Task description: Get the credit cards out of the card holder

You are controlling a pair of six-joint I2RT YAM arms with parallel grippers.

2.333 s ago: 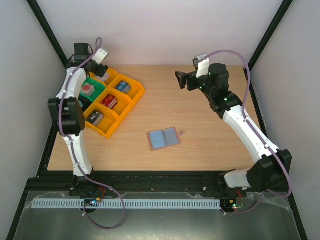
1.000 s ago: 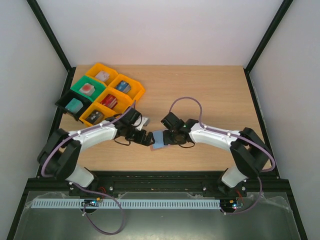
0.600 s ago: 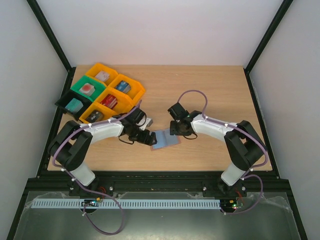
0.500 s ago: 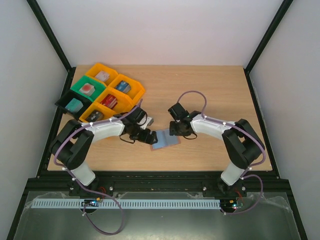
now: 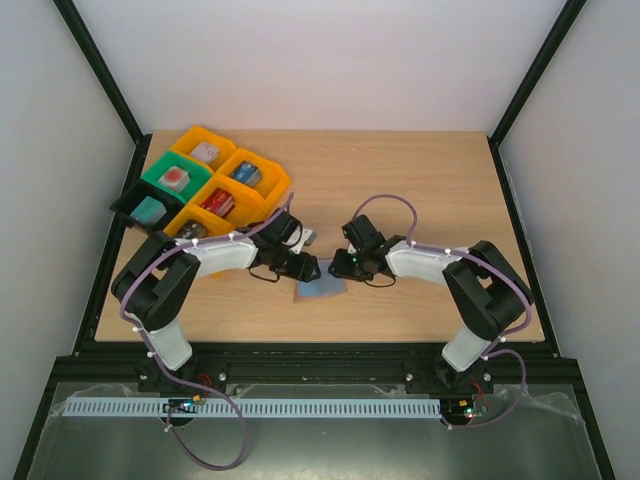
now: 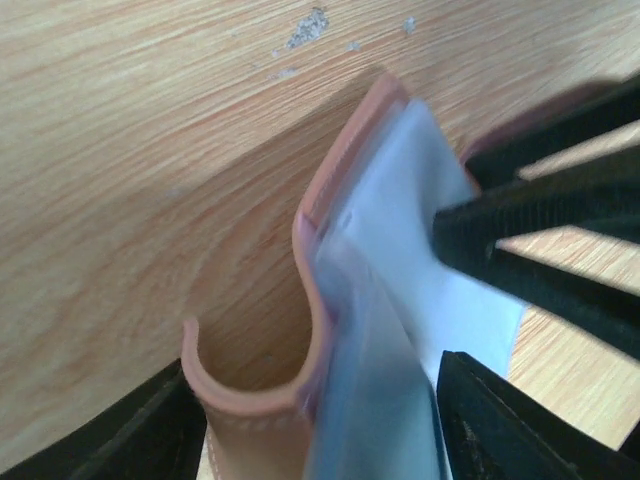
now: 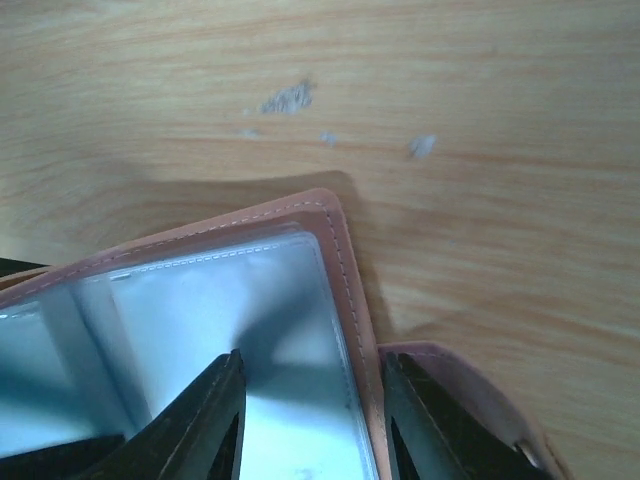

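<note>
**Card holder flanked by two grippers near table's front**

A small tan leather-like folding card holder (image 5: 318, 291) lies on the pale wooden table (image 5: 430, 180). The black two-finger left gripper (image 5: 309, 270) is at the card holder's rear left. The black two-finger right gripper (image 5: 342, 268) is at its rear right. A curled edge of the card holder stands between the left gripper's fingers (image 6: 130, 430). A light blue-grey stitched lining covers the inside of the card holder. Yellow, green and black plastic trays (image 5: 262, 195) stand well behind and left of the card holder.
</note>
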